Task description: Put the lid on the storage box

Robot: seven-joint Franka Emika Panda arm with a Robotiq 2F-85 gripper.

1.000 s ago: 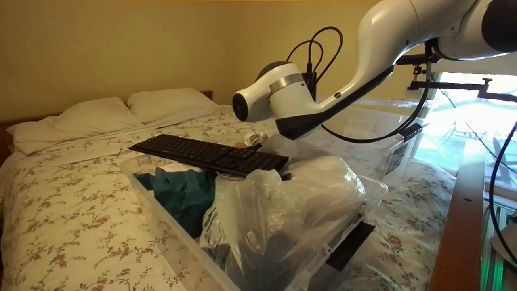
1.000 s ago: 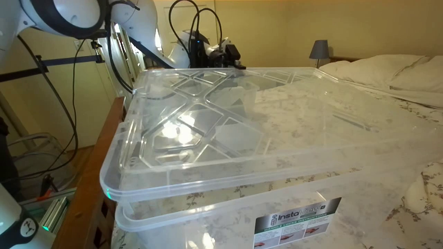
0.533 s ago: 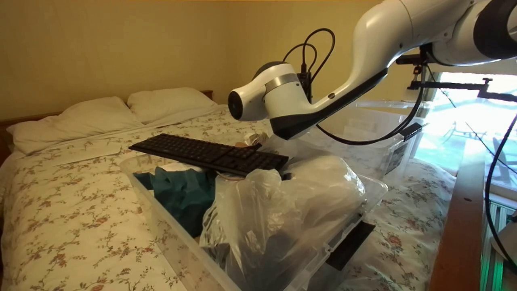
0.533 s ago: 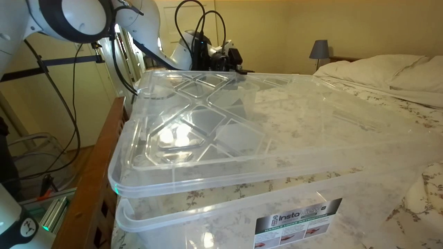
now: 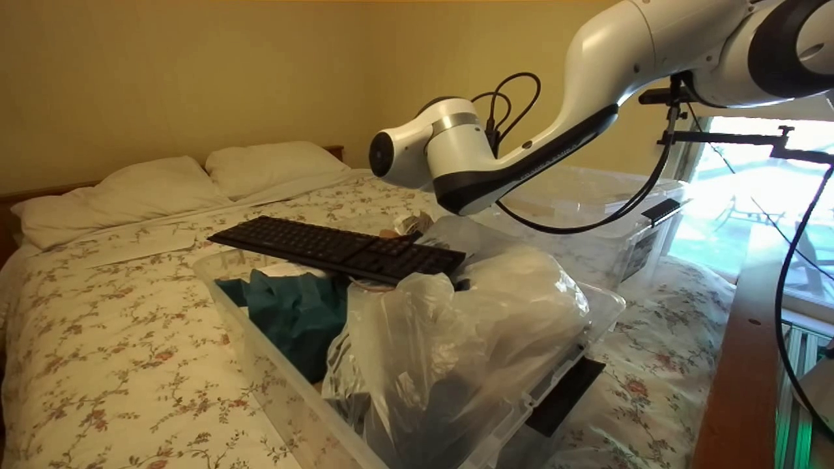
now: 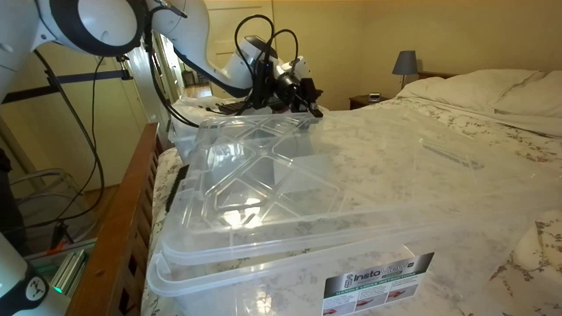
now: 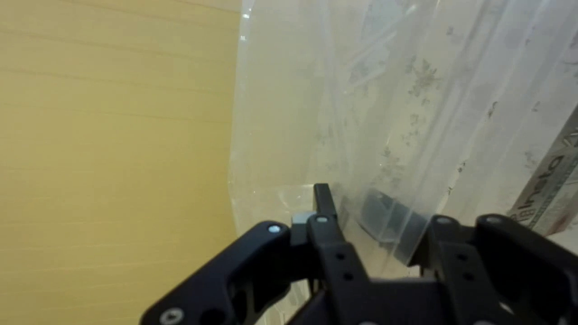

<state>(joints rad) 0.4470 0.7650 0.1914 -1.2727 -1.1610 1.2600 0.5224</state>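
gripper (image 7: 354,211): fingers pinching edge of lid (image 6: 263,175), at end toward full box (image 5: 280,391) | lid: over box (image 6: 290,289), gap above rim at near corner | full box: keyboard (image 5: 333,248) on top, teal cloth (image 5: 296,319), plastic bag (image 5: 456,339) | bed (image 5: 130,339): under both

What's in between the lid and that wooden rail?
In an exterior view, flowered bedspread and a black handle show between the lid and the wooden rail.

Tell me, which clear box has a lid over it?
The box with the InstaView label: the lid is over it, not closed. The other box is uncovered, heaped with a keyboard and plastic bag.
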